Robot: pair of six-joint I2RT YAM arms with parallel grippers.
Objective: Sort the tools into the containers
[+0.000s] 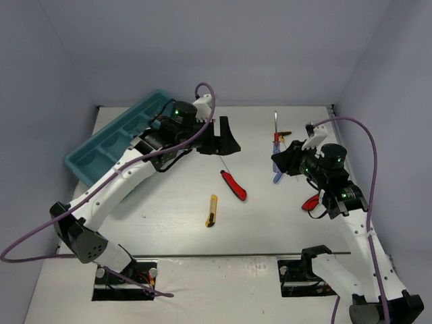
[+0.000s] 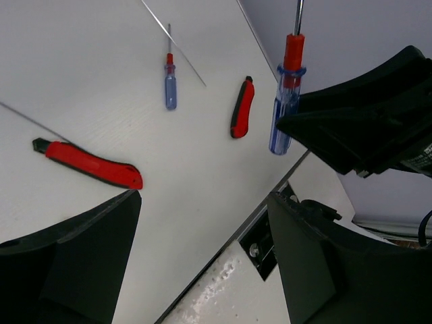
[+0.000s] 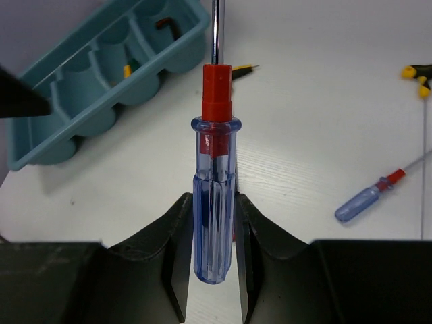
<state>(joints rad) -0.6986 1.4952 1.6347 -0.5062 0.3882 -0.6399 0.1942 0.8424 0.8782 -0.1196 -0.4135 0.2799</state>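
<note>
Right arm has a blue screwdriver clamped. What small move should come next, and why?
Probably swing the right arm left toward the teal tray. The right gripper is shut on the blue screwdriver, and the tray sits on the far left, nearer the open left gripper, so a handover may be needed.

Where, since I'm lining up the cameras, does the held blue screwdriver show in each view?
Top external: blue screwdriver right of centre, shaft toward the far edge.
Left wrist: upper right, shaft up.
Right wrist: dead centre, handle upright.
Shared landmark: the right gripper clamping it.
</note>
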